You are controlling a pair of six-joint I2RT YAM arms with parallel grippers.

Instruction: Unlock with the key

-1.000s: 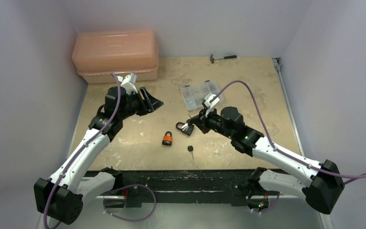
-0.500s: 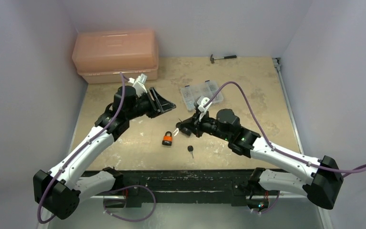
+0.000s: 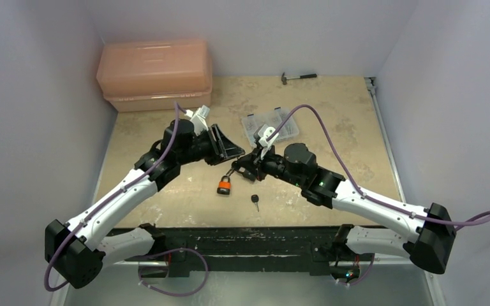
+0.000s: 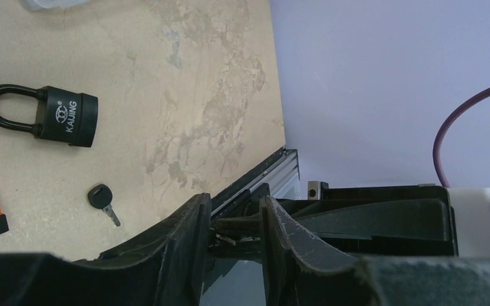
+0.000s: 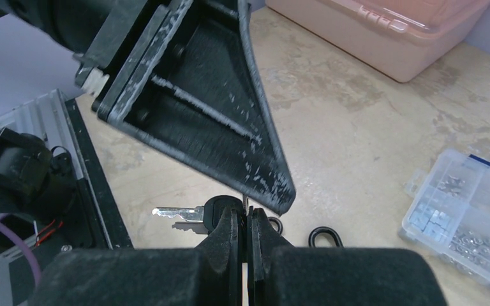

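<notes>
Even diffuse light, soft shadows, mostly sharp.

My left arm (image 3: 111, 204) and right arm (image 3: 370, 207) are white shells between black joints, each on a blocky black base (image 3: 70, 261). A purple cable (image 3: 332, 137) loops off each wrist, beside a white camera mount (image 3: 267, 135). My left gripper (image 4: 233, 201) has black wedge fingers (image 5: 230, 127), ribbed and flecked with pale scuffs. My right gripper (image 5: 245, 213) is matte black. A green light (image 3: 321, 183) dots my right forearm.
</notes>
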